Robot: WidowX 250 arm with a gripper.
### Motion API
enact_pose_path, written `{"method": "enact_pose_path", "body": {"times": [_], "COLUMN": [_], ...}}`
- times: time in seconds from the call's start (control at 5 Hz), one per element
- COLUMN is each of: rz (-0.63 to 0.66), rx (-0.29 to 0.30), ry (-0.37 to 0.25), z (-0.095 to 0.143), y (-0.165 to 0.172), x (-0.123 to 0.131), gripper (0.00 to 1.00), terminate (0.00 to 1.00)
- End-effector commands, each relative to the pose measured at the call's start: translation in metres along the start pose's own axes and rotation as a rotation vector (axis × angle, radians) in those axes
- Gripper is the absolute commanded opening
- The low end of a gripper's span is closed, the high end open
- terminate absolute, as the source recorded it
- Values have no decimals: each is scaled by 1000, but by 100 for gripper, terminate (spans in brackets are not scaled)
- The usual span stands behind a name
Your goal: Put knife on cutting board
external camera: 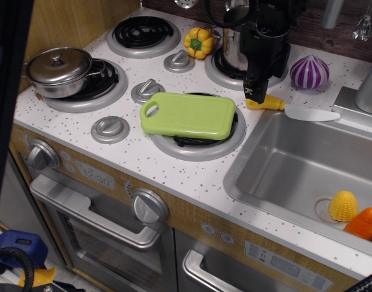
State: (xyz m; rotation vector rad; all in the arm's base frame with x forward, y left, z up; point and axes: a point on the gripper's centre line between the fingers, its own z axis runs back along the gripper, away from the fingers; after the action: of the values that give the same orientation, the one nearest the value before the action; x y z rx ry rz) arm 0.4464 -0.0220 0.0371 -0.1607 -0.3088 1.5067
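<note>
While beside sink, knife (293,108) lengthwise left-right, blade rightward.

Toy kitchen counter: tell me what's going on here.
The robot's gripper is down over the yellow handle of the knife, which lies on the counter at the edge of the sink. Whether it has closed on it is unclear. The cutting board sits empty on a burner nearby.

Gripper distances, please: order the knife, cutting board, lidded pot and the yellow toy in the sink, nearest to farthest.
From the gripper:
1. Knife, right beside it on the counter.
2. Cutting board, on the front burner.
3. Yellow toy, in the sink.
4. Lidded pot, far-left burner.
</note>
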Motion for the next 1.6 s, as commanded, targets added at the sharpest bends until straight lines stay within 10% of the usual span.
{"method": "enact_pose_path", "body": {"times": [0.0, 0.8, 1.0, 1.4], "rz": [0, 7, 19, 11], "rx": [0, -2, 6, 35], "ry": [0, 79, 102, 70], "z": [0, -18, -21, 10], "y": [0, -9, -13, -21], "x": [0, 1, 1, 3], "gripper": [100, 100, 0, 0], "terminate": [0, 0, 0, 0]}}
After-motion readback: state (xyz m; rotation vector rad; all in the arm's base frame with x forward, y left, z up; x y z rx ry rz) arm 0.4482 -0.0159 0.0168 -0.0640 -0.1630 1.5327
